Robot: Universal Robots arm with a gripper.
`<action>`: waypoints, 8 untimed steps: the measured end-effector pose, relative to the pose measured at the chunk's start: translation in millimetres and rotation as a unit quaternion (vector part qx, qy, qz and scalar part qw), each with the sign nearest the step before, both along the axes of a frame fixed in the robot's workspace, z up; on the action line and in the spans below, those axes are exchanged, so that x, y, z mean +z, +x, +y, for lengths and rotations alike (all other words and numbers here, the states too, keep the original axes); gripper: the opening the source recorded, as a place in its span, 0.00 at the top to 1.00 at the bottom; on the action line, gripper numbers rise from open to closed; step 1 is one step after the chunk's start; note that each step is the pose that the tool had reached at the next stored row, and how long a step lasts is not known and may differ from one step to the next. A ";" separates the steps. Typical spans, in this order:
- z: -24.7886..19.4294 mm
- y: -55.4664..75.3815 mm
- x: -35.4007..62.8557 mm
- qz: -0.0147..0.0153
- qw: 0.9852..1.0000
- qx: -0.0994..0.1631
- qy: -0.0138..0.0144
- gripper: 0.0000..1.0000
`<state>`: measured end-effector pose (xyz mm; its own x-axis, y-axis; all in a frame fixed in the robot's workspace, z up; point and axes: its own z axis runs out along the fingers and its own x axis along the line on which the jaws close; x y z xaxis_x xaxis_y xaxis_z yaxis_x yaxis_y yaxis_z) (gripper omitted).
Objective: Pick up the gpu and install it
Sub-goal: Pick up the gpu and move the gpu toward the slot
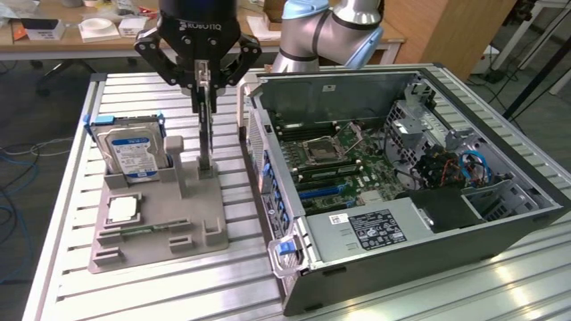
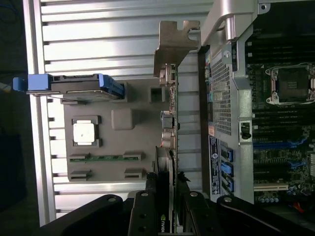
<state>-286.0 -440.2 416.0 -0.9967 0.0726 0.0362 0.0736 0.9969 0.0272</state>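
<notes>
The gpu is a thin dark card seen edge-on, standing upright over the grey holder tray. My gripper is shut on its upper edge, one finger on each face. The card's lower end reaches down to a raised slot of the tray; I cannot tell whether it is clear of the slot. In the wrist view the gpu runs away from my gripper, and its silvery bracket is at the far end. The open computer case lies just to the exterior view's right of the card.
A hard drive with a blue-white label stands in the tray's back slot. A processor chip and a memory stick lie in the tray. The case wall rises close beside the card. The table is ribbed aluminium.
</notes>
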 end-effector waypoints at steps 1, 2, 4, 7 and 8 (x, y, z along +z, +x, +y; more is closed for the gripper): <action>0.0 1.9 0.0 0.000 1.000 0.000 0.000 0.74; 0.0 3.4 0.0 0.000 1.000 0.000 0.000 0.74; 0.0 6.2 0.0 0.000 1.000 0.000 0.000 0.74; 0.0 10.7 0.0 0.000 1.000 0.000 0.000 0.74; 0.0 11.7 0.0 0.000 1.000 0.000 0.000 0.74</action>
<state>-274.3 -440.2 416.0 -0.9967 0.0726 0.0362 0.0736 0.9969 0.0273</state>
